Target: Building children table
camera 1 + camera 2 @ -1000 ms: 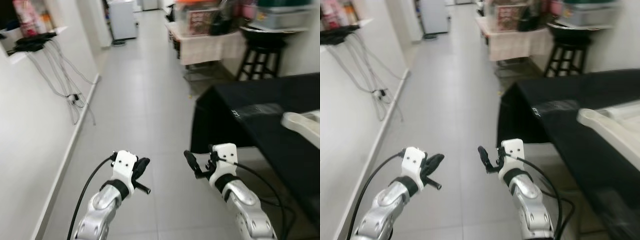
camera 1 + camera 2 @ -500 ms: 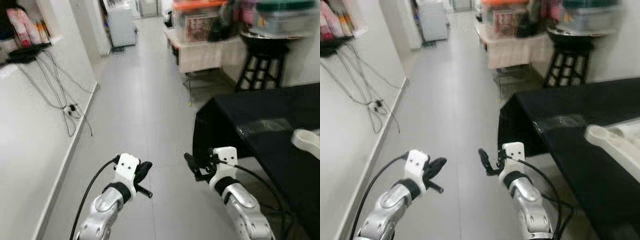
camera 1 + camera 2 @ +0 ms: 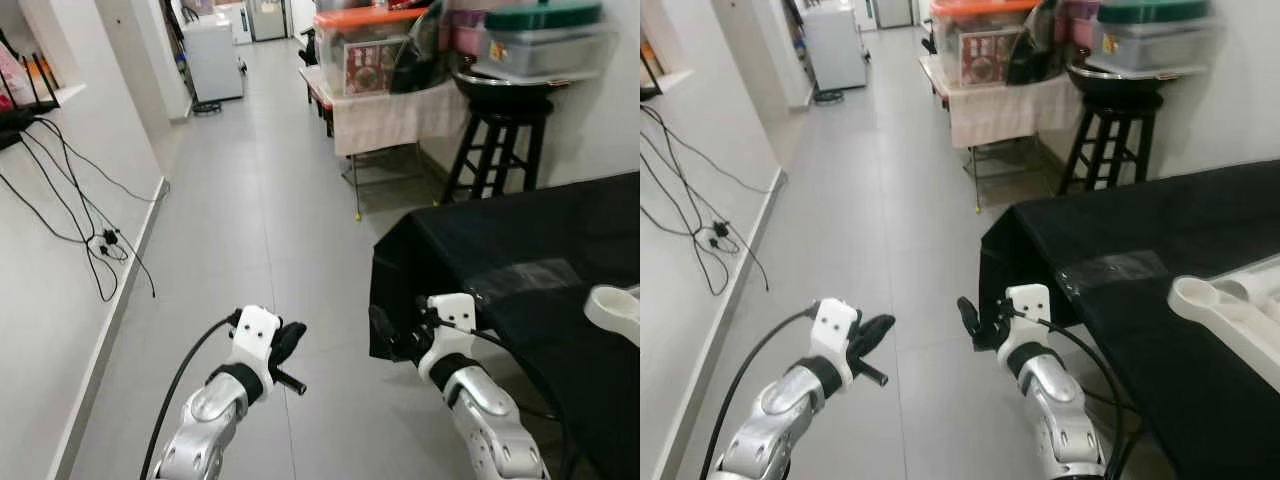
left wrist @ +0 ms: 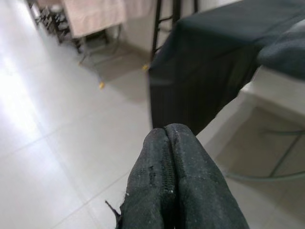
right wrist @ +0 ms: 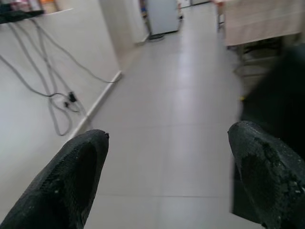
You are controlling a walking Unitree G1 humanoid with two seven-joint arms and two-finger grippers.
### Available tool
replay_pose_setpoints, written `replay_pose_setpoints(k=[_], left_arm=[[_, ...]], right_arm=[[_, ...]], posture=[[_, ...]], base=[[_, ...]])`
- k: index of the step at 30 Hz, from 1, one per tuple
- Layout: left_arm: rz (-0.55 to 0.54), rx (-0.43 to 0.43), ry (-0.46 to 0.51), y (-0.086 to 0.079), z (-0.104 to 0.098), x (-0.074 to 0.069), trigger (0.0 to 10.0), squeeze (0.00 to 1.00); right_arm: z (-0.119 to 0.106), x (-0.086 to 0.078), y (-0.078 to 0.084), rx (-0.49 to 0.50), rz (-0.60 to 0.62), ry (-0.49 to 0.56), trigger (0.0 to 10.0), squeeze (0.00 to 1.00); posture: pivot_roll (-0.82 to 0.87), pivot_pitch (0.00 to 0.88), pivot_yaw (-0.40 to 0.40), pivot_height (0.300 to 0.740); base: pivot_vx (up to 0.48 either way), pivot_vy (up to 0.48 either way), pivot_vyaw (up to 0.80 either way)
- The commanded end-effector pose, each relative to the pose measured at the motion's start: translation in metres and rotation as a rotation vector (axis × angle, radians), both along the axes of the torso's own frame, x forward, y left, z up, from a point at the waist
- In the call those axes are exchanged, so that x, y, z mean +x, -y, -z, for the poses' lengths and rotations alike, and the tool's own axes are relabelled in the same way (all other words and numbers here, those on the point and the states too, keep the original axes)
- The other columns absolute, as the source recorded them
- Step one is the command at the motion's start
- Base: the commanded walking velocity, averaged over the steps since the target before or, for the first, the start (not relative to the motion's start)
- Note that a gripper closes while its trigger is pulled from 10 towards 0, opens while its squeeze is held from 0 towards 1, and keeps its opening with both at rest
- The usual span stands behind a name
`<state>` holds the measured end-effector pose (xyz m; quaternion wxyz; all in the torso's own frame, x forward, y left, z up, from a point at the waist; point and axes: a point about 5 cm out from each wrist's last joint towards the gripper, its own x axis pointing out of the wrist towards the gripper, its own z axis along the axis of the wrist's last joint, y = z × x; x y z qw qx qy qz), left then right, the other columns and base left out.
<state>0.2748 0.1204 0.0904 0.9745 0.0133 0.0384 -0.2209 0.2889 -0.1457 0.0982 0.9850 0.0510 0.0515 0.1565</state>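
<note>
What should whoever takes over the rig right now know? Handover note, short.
Left gripper: shut, holding nothing, raised over the floor in front of the robot.
Right gripper: open, holding nothing, raised near the corner of the black-covered table.
Job's things: a white plastic part lies on the black cloth at the robot's right; its far end runs out of the picture.
Done: nothing assembled that can be seen; the robot stands in the corridor beside the table.
Left: turn to the table, pick up the white part, start building.
</note>
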Motion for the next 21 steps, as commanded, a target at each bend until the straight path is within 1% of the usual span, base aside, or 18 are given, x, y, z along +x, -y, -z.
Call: replay_pose_setpoints(k=[1,4,21], left_arm=[[-0.004,0.003,-0.003,-0.0017,0.0004,0.0008,10.0,0.0],[-0.003,0.004,-0.003,-0.0013,0.0001,0.0015,10.0,0.0],[0.0,0.065,-0.003,-0.0021,0.002,0.0064,10.0,0.0]], right_arm=[[0.002,-0.0014,-0.0023,-0.01,-0.022,-0.004,10.0,0.0],[0.0017,-0.0017,-0.0048,-0.017,-0.048,0.003,10.0,0.0],[0.0013,-0.0002,-0.0061,0.004,-0.057,0.009,10.0,0.0]], posture=[[-0.07,0.0,0.033,0.74],[-0.07,0.0,0.032,0.74],[-0.06,0.0,0.03,0.74]], base=[[0.255,0.0,-0.8],[0.081,0.0,-0.8],[0.0,0.0,-0.8]])
